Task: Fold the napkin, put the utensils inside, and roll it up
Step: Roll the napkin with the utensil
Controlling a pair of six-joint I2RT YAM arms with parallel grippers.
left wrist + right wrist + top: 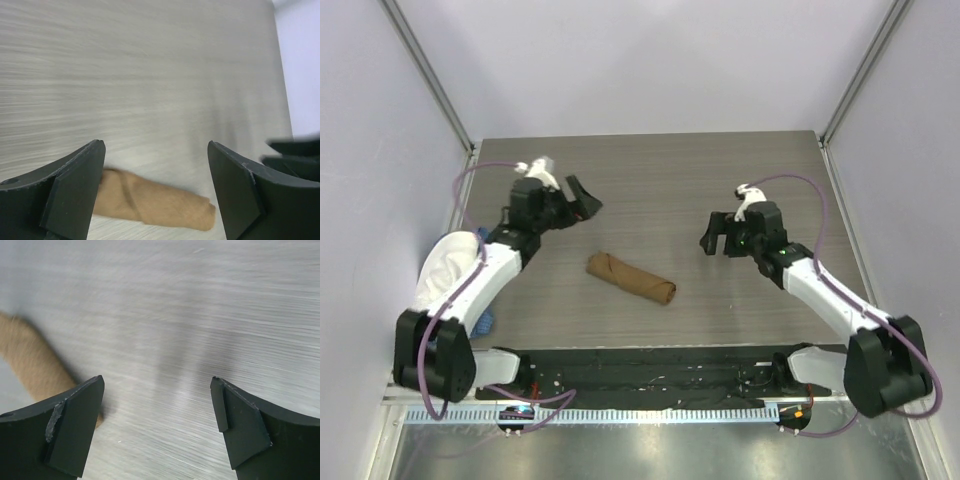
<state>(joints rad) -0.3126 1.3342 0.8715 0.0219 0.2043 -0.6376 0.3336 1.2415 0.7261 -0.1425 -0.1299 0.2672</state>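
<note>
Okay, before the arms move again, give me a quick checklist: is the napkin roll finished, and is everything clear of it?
1. Napkin rolled into a tube: ok.
2. Spoon inside the roll: cannot tell; no spoon shows in any view.
3. Left gripper open and empty: ok.
4. Right gripper open and empty: ok.
5. Both grippers apart from the napkin: ok.
6. Roll lying on the table, away from its edges: ok.
</note>
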